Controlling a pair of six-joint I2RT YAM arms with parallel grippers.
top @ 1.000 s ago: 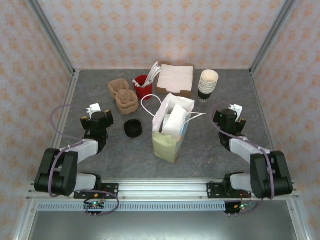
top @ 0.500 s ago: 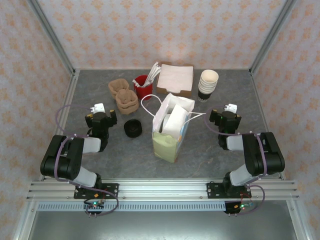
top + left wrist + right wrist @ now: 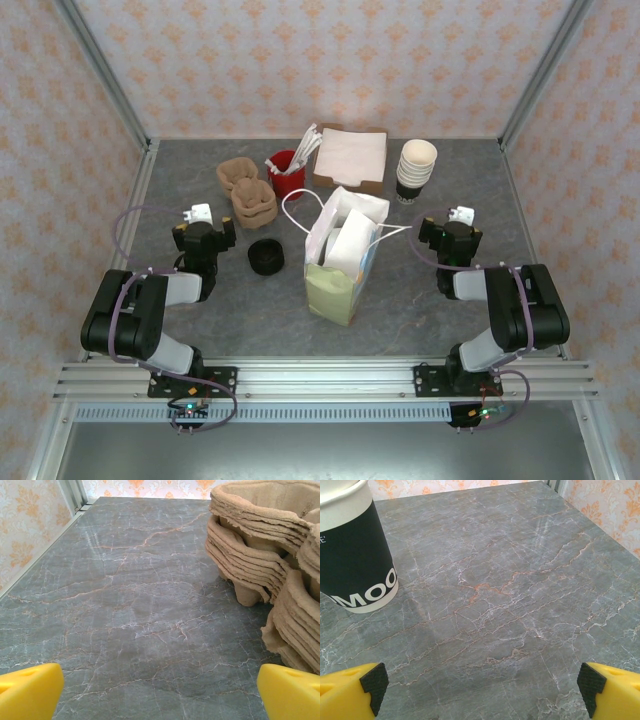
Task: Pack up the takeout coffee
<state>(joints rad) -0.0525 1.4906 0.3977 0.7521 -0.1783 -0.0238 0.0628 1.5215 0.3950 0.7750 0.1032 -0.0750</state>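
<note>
The single lidded olive-green cup is hidden or out of view. A pale green and white paper bag (image 3: 343, 258) stands open mid-table with white items inside. My left gripper (image 3: 204, 236) rests low over the table, left of the black pile of lids (image 3: 266, 257). Its yellow fingers (image 3: 27, 692) are spread wide around bare table, so the left gripper (image 3: 160, 692) is open. My right gripper (image 3: 451, 238) sits right of the bag. The right gripper (image 3: 482, 692) is open too, with the nested cup stack (image 3: 355, 550) ahead on its left.
Stacked brown pulp cup carriers (image 3: 248, 190) (image 3: 265, 555) stand at the back left. Behind the bag are a red cup of utensils (image 3: 287, 172) and a napkin box (image 3: 351, 157). The nested cup stack (image 3: 416, 170) is back right. Cage posts and walls ring the table (image 3: 180, 160).
Both arms have shifted slightly, their grippers ending a little closer to the table's middle. Over the last half second nothing visibly moved.
</note>
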